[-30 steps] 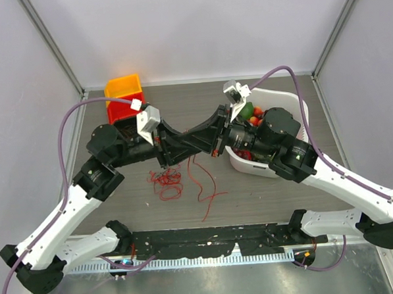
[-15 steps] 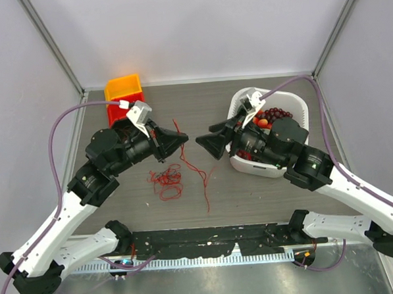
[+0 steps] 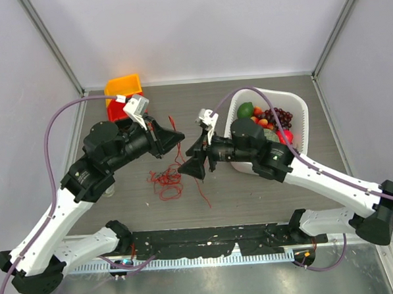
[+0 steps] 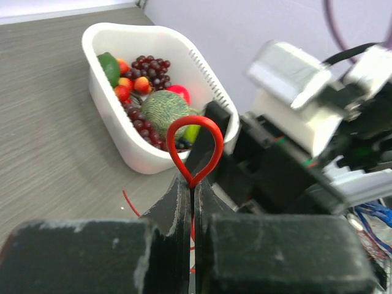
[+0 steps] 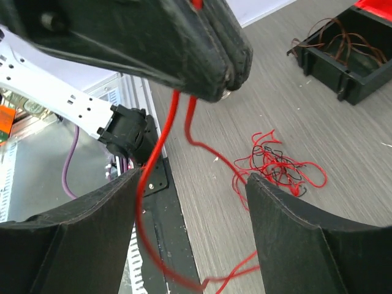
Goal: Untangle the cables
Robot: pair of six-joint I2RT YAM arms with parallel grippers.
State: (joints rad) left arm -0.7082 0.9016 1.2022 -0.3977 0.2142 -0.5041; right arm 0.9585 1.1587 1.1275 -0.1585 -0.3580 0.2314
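Left gripper [image 3: 180,136] was taken from part-open to fully clamped on a loop of the red cable [image 4: 195,120]. Right gripper [image 3: 196,167] was released, opened wide, pulled back to the white basket [image 3: 301,108], then brought down-left around the hanging strand.

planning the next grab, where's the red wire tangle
Top view: the red wire tangle lies on the table, left of centre, just below the left gripper.
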